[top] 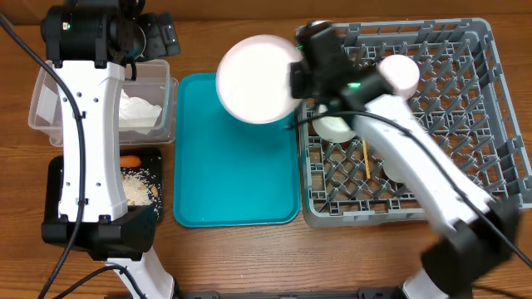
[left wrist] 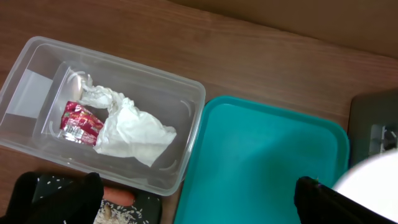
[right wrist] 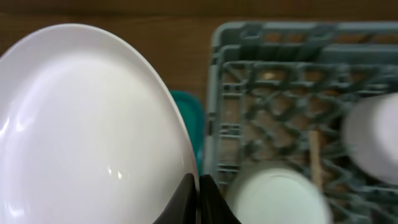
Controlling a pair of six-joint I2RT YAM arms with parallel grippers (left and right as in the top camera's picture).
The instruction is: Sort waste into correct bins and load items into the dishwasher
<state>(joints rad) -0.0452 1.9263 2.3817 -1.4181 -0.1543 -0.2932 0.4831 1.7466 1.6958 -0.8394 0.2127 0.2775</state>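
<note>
Teal tray point(top: 237, 174) free, rack point(top: 490, 108) busy on its 9 o'clock side!
The plate point(top: 256, 79) hangs over the tray's 1 o'clock corner; toward 6 o'clock the tray is bare. In the rack, a bowl point(top: 335, 126), cup point(top: 401, 71) and chopsticks point(top: 366, 158) crowd the 9 o'clock side; 3 o'clock is open lattice.

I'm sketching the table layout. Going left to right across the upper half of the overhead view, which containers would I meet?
clear tub → teal tray → grey dish rack. The plate is left out: it overlaps the tray's right corner and reaches the rack's edge.
</note>
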